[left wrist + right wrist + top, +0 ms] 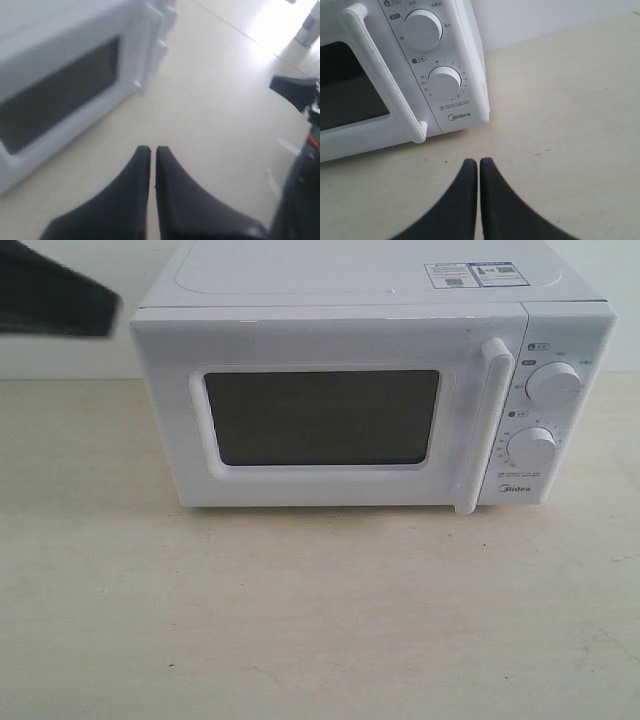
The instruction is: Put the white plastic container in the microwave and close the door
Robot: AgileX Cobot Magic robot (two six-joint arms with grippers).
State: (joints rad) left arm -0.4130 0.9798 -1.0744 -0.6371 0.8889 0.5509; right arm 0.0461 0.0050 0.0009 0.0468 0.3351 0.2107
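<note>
the exterior view takes in the whole microwave (350, 285) square on. a dark blurred shape (55, 295) cuts into its upper left corner, above and left of the microwave; it is the left gripper. the door (320, 340) sits flush with the body. its dark window (322, 417) comes first, then the vertical bar handle (485, 425), then two round knobs (553, 383) stacked on the right panel. two stickers (475, 275) on the top show only here. whether the white plastic container lies behind that window, no view tells.

the left wrist view shows the left gripper (153, 150). its black fingers meet tip to tip with nothing between them, over the pale table (210, 100), out in front of the window side of the door and well apart from it. the right gripper and a grey cylinder (310, 25) stand farther off, the cylinder seen in this view alone.

the right wrist view shows the right gripper (478, 162). its jaws are pressed together and empty. it is over the table in front of the knob panel, near the foot of the handle but apart from it. the midea name (460, 116) reads clearly under the lower knob.
</note>
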